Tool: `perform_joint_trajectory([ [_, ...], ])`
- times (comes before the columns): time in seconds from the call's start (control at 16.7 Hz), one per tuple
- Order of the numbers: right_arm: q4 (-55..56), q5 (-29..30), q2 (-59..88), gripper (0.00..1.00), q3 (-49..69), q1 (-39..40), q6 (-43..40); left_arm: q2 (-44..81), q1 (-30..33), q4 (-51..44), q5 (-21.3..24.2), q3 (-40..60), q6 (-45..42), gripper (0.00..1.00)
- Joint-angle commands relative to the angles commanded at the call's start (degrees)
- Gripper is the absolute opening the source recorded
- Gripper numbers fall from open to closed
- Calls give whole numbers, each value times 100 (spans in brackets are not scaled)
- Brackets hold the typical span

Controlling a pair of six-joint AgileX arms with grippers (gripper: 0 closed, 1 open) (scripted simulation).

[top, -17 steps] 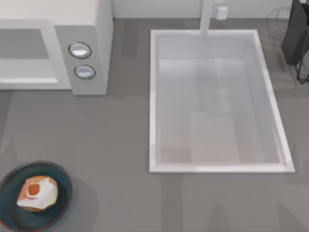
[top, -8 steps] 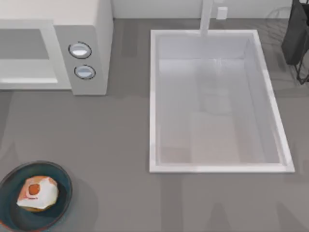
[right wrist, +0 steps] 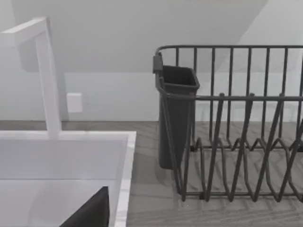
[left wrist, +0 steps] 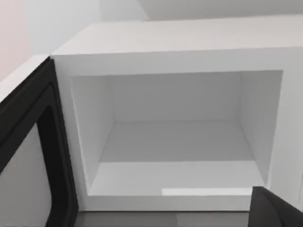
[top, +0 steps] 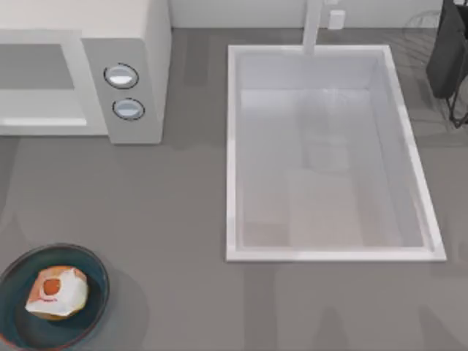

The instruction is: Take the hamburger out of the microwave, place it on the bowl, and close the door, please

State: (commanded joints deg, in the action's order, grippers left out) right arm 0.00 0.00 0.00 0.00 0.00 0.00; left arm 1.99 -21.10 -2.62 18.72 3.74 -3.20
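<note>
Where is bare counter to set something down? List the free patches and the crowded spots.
The broadest free patch is the grey countertop between the white boxy microwave, the white rectangular sink and the dark teal bowl. A bare strip runs below the sink. It is crowded at the dark wire dish rack, and the tan hamburger occupies the bowl.

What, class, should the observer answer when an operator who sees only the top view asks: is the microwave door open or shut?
Observer: Open. In the left wrist view the door is swung out beside the cavity, dark frame facing inward.
Operator: Anything left inside the microwave?
Observer: No. The microwave shows a bare white floor and back wall; the hamburger sits in the bowl.
Operator: What is the dark thing at my top right corner?
Observer: In the right wrist view, a dark wire dish rack with a dark cutlery holder at its end nearer the sink.
</note>
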Motion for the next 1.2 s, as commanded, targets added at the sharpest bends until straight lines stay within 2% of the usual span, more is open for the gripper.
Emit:
perform_joint_trajectory([
  [0.3,0,0,0,100,0,0,0,1731,-1251,-842,512,1549,-1276,0],
  [0.72,0,0,0,100,0,0,0,5895,-3050,-2448,1340,4542,-3371,0],
  [0.96,0,0,0,100,0,0,0,8068,-3635,-3293,1691,6078,-4264,0],
  [1.2,0,0,0,100,0,0,0,9332,-3829,-3873,1899,7063,-4772,0],
])
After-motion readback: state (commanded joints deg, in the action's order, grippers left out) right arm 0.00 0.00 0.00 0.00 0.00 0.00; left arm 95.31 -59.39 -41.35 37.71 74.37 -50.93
